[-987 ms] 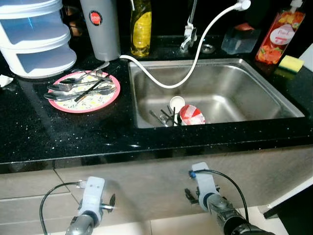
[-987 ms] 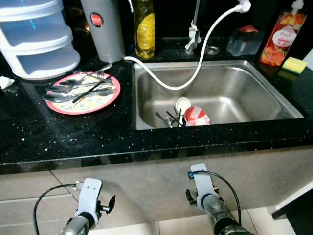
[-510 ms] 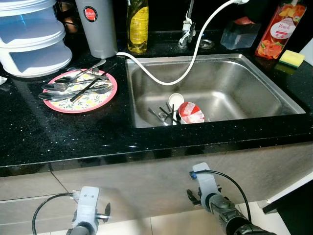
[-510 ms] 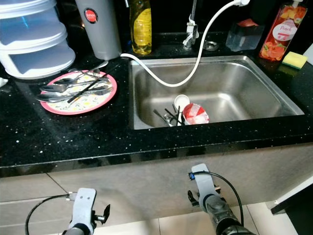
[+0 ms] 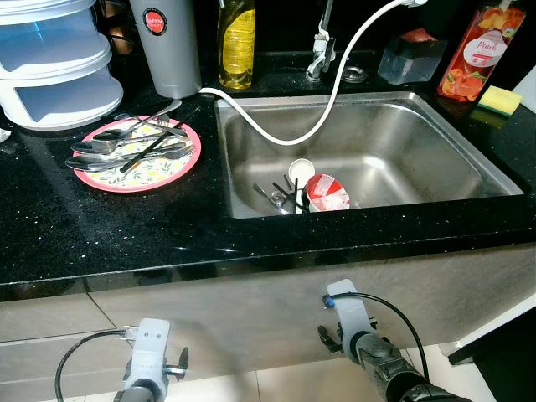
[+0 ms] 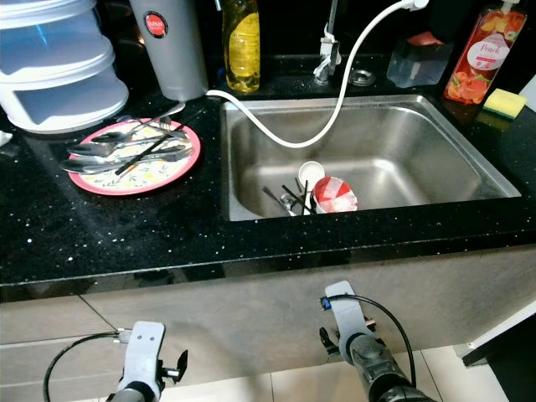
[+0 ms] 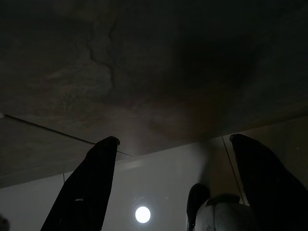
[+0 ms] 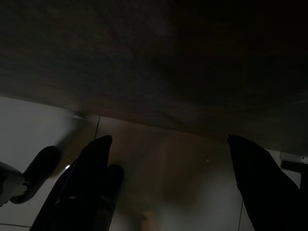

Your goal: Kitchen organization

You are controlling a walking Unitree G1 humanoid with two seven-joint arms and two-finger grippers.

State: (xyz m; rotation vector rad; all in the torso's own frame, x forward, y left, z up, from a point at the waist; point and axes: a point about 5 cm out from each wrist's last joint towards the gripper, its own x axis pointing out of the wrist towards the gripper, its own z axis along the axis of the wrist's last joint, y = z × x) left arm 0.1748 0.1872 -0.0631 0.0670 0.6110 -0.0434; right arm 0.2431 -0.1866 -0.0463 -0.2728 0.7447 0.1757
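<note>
A pink flowered plate [image 5: 191,163] lies on the black counter, left of the sink, with several spoons and forks [image 5: 126,146] piled on it. In the steel sink [image 5: 402,142] a red and white cup [image 5: 327,193] lies on its side. A small white cup [image 5: 300,172] and some dark utensils [image 5: 280,199] lie beside it. Both arms hang low in front of the cabinet, the left arm [image 5: 149,356] and the right arm [image 5: 368,343]. The left gripper [image 7: 173,139] is open and holds nothing. The right gripper [image 8: 168,138] is open too, over the floor.
A white hose [image 5: 335,92] loops over the sink to the counter by the grey canister. Along the back stand white stacked drawers [image 5: 50,67], a grey canister [image 5: 167,46], a yellow soap bottle [image 5: 235,42], the tap [image 5: 318,50], a clear box [image 5: 410,59], a red bottle [image 5: 473,54] and a yellow sponge [image 5: 497,98].
The head camera has shifted a little, so the counter sits slightly differently in the picture. The left arm hangs a bit lower. Nothing on the counter or in the sink has moved.
</note>
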